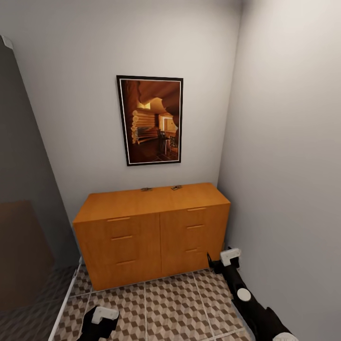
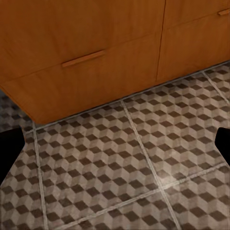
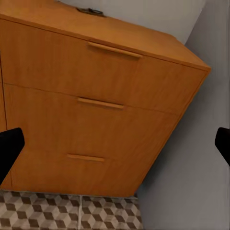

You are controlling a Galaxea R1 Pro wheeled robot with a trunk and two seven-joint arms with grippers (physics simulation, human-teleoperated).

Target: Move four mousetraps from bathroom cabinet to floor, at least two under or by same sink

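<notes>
The cabinet [image 1: 151, 227] is a low orange-brown chest against the back wall, with bar handles on its drawer fronts. Two mousetraps lie on its top near the wall: one [image 1: 147, 189] left of centre and one [image 1: 176, 187] just right of it. The right wrist view catches a mousetrap [image 3: 91, 10] at the top's far edge, above the right-hand drawers [image 3: 96, 103]. My right gripper [image 1: 219, 263] hangs open in front of the cabinet's lower right corner. My left gripper [image 1: 97, 324] is open too, low over the bathroom floor [image 2: 124, 158] before the left drawers.
A framed picture [image 1: 150, 121] hangs above the cabinet. A grey wall [image 1: 284, 166] runs close along the right, touching the cabinet's side. On the left stands a dark glass panel [image 1: 23, 213] with a white floor strip [image 1: 66, 298]. Cube-patterned tiles [image 1: 175, 303] lie between me and the cabinet.
</notes>
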